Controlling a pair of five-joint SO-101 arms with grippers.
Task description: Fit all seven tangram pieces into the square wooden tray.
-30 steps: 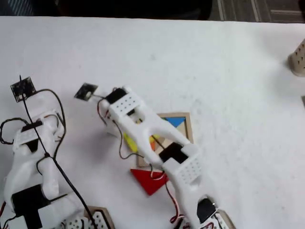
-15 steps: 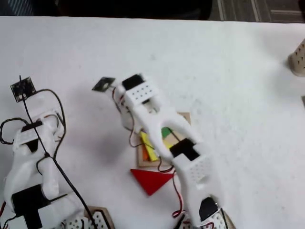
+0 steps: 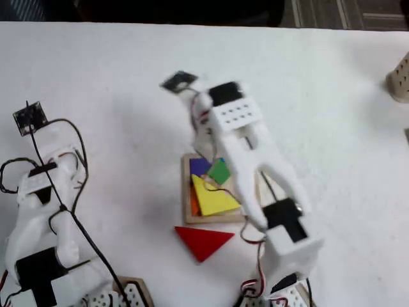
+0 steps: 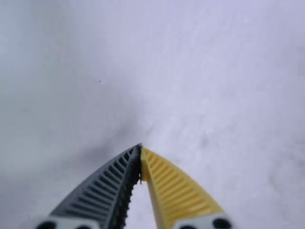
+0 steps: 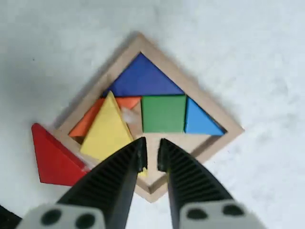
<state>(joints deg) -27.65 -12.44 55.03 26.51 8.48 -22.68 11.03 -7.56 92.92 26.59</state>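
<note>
a: high view: tray [image 3: 186,192] mid-table, red triangle [image 3: 203,242] outside it, toward the table's near edge.
b: left wrist: left gripper [image 4: 140,151] closed, empty.
a: right wrist: right gripper [image 5: 151,149] barely parted, empty, over the tray. likely next: fetch red.

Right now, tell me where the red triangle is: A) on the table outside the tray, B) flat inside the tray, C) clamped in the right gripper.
A: the red triangle lies on the white table, outside the rim of the wooden tray.
</note>
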